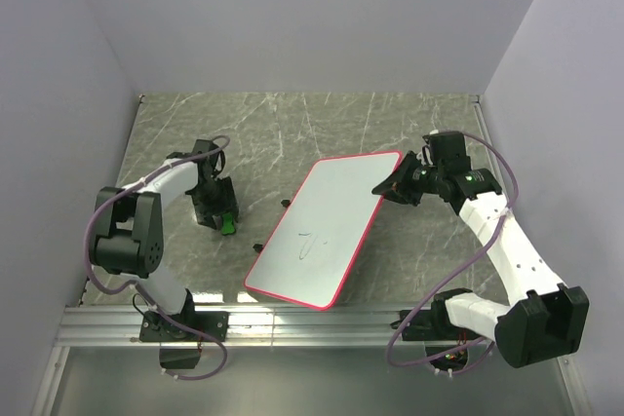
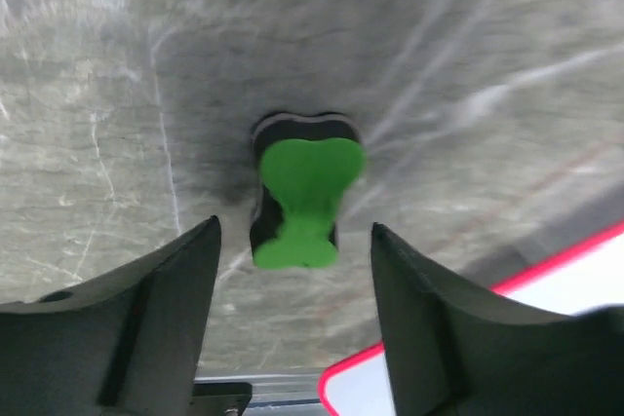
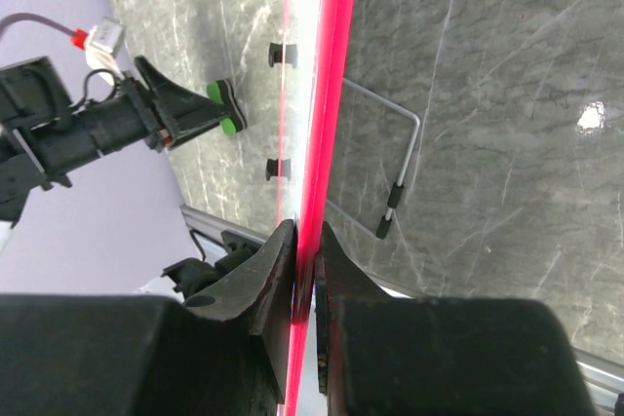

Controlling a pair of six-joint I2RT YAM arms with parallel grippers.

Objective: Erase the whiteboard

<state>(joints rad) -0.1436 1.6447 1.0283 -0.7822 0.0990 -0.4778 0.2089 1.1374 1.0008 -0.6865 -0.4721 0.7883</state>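
Observation:
The whiteboard [image 1: 324, 231], white with a red-pink rim, stands tilted on a wire stand in the middle of the table, with a thin dark scribble near its centre. My right gripper [image 1: 395, 185] is shut on its far right edge; in the right wrist view the rim [image 3: 327, 94] runs edge-on between my closed jaws [image 3: 305, 250]. The small green eraser [image 1: 226, 223] lies on the table left of the board. My left gripper [image 1: 218, 213] is open just above it; in the left wrist view the eraser [image 2: 302, 200] lies ahead of my spread fingers [image 2: 294, 241], untouched.
The board's wire stand [image 3: 400, 158] with black rubber feet rests on the grey marble tabletop [image 1: 292, 133]. Pale lavender walls close the table on the left, back and right. An aluminium rail [image 1: 292, 323] runs along the near edge. The board's near corner [image 2: 351, 387] shows by my left gripper.

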